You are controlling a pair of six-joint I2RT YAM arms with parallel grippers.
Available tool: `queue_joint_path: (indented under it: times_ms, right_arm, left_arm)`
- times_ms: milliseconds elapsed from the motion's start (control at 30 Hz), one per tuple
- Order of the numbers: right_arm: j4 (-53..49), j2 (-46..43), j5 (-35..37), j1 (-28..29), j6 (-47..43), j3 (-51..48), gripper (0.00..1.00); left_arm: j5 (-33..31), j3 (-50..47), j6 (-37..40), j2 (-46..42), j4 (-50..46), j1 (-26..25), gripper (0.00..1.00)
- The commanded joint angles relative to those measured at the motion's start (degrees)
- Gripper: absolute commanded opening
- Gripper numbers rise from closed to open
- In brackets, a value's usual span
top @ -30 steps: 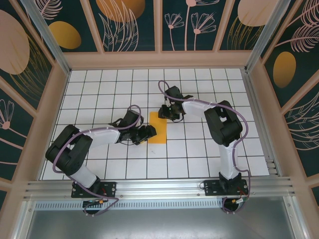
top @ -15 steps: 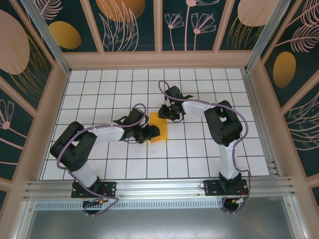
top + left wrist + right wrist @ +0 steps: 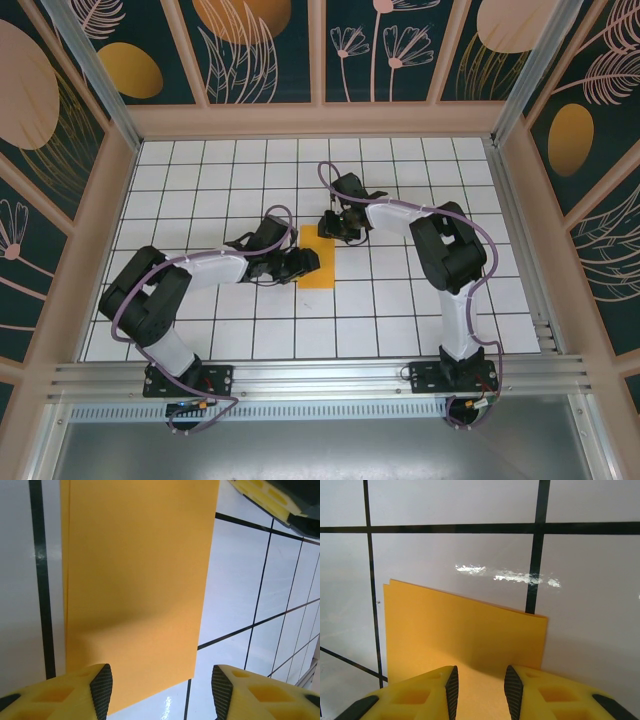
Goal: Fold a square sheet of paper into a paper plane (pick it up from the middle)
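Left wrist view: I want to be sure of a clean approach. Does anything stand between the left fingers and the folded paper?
Nothing visible does. The folded paper lies flat on the tiles, its near edge between the open left fingers. The right gripper sits at its far end.

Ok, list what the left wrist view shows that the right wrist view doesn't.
Left wrist: long side edges of the paper, the left end effector spread wide, another yellow finger top right. Right wrist: the right end effector with a narrow gap, offset layers at a corner, glare on a tile. Both: folded orange paper flat on white tiles.
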Motion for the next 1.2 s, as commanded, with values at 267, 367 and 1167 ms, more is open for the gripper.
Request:
queue_joint_path:
  times_ms: [267,367,1167]
  right_arm:
    - [-4.2,-0.3,8.8,2.1,-7.4,3.9,0.39]
    - [-5.6,-1.7,11.8,3.7,-10.3,7.1,0.43]
    - [-13.0,-7.2,17.1,18.5,-21.1,-3.2,0.79]
  left_arm:
    - [-6.7,-4.9,-2.2,-7.8,-0.9,5.9,0.56]
    - [-7.4,-7.5,-3.1,-10.4,-0.5,8.7,0.57]
    - [-8.0,-13.8,-4.9,-14.9,1.3,14.6,0.65]
